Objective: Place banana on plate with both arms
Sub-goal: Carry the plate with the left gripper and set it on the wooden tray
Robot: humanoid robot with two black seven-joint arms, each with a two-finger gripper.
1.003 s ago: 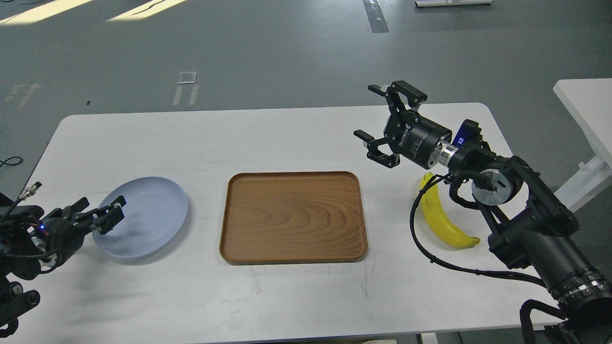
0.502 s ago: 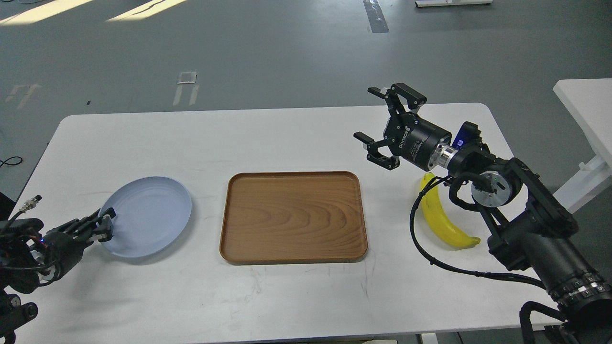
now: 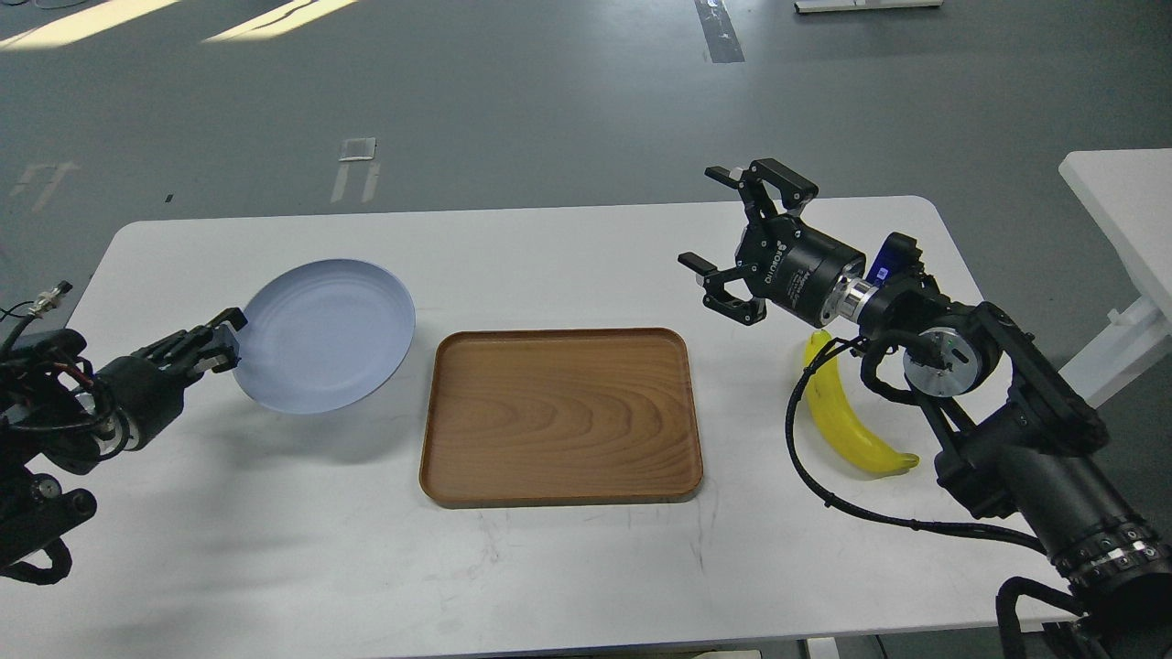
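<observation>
Left claw clenched on plate rim, plate lifted, tilted. Right claw spread, empty. Banana on worktop beneath my right wrist: light, glossy, likely slippery; pinch mid-body.

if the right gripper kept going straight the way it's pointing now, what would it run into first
Probably nothing soon. The open right gripper points left and slightly away, above the table, passing behind the wooden tray. The plate sits nearer than that line, though depth is hard to judge.
</observation>
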